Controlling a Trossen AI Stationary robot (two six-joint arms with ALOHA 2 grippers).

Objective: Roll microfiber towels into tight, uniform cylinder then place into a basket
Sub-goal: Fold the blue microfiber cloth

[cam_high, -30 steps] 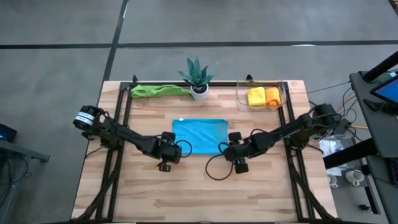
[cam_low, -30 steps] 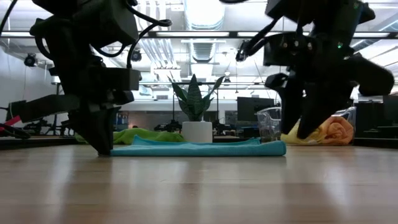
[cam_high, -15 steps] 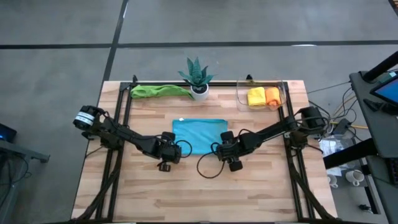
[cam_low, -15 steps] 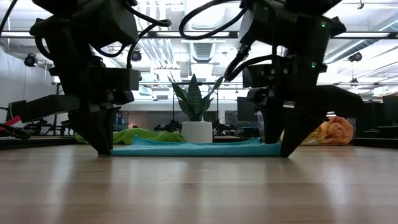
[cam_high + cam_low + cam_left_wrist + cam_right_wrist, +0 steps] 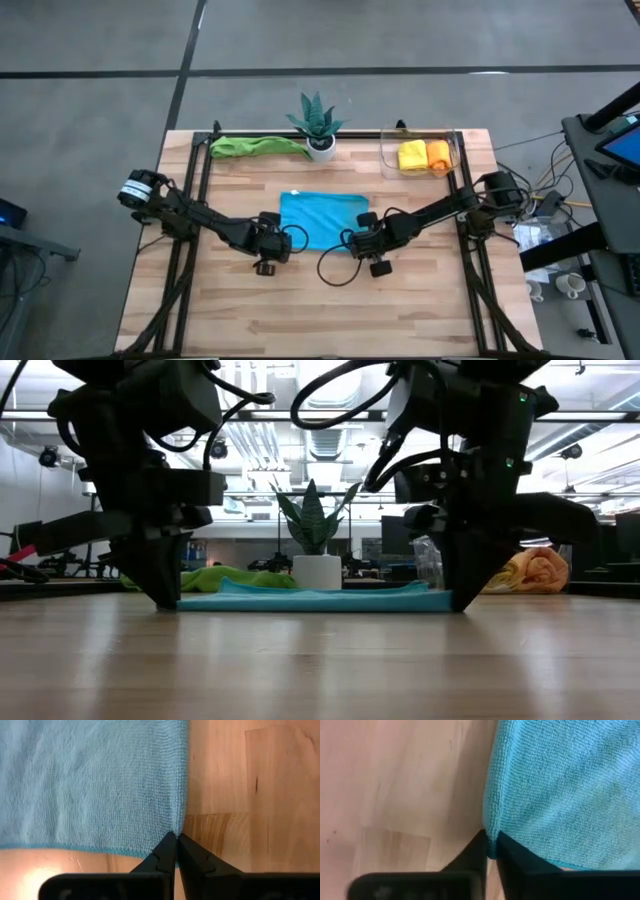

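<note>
A light blue microfiber towel (image 5: 320,218) lies spread flat at the table's middle. My left gripper (image 5: 280,238) is shut on its near-left corner and my right gripper (image 5: 357,238) is shut on its near-right corner, both with fingertips down at the tabletop (image 5: 165,600) (image 5: 452,600). A green towel (image 5: 255,146) lies bunched along the far left edge. The clear basket (image 5: 388,160) stands at the far right, holding a yellow roll (image 5: 411,155) and an orange roll (image 5: 438,153). My left gripper pinches the blue towel's near-left corner (image 5: 172,827) between its two fingertips, coming from above and pointing down. The corner stays low on the table and the cloth lies flat beyond it. My right gripper pinches the near-right corner (image 5: 492,832) between its fingertips, also from above. A narrow fold of the side edge stands between the fingers, and the cloth beyond lies flat on the wood.
A spiky green plant in a white pot (image 5: 318,128) stands at the far middle, just behind the blue towel. Black frame rails (image 5: 200,190) run along the table's left and right sides. Bare wood lies between the towel and the near edge.
My right gripper has moved toward the table's left, onto the blue towel's near-right corner, and has shut on it. My left gripper has kept still on the near-left corner. The towel stays flat.
</note>
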